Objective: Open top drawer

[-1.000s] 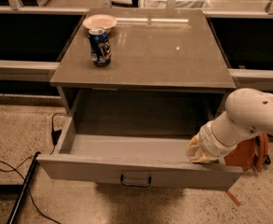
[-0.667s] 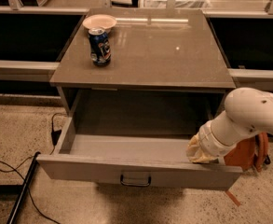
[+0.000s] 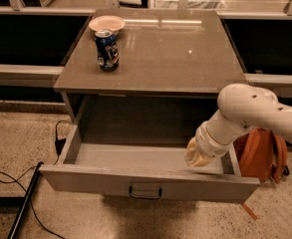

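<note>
Your robot's white arm [image 3: 250,108] reaches down from the right into the top drawer [image 3: 110,180], which stands wide open below the grey cabinet top [image 3: 175,54]. The drawer's flat front juts well forward of the cabinet, its plain grey box is bare to the camera, and its small dark loop handle [image 3: 145,192] hangs at the middle of the front's lower edge.

The gripper [image 3: 201,156], a pale cream shape at the end of the arm, sits inside the box at the right end, just behind the front panel and near the right side wall. It is clenched, with nothing visible in its grasp, but you cannot tell from this view whether it touches the drawer floor. It is well apart from the handle.

On the cabinet top, at the far left corner, a blue drink can [image 3: 107,50] stands upright just in front of a shallow pale bowl [image 3: 106,23].

On the speckled floor to the right of the drawer, an orange backpack [image 3: 262,156] shows partly behind the arm. To the left, dark cables [image 3: 58,133] trail across the floor, and a black bar [image 3: 23,203] slants toward the lower left corner.
</note>
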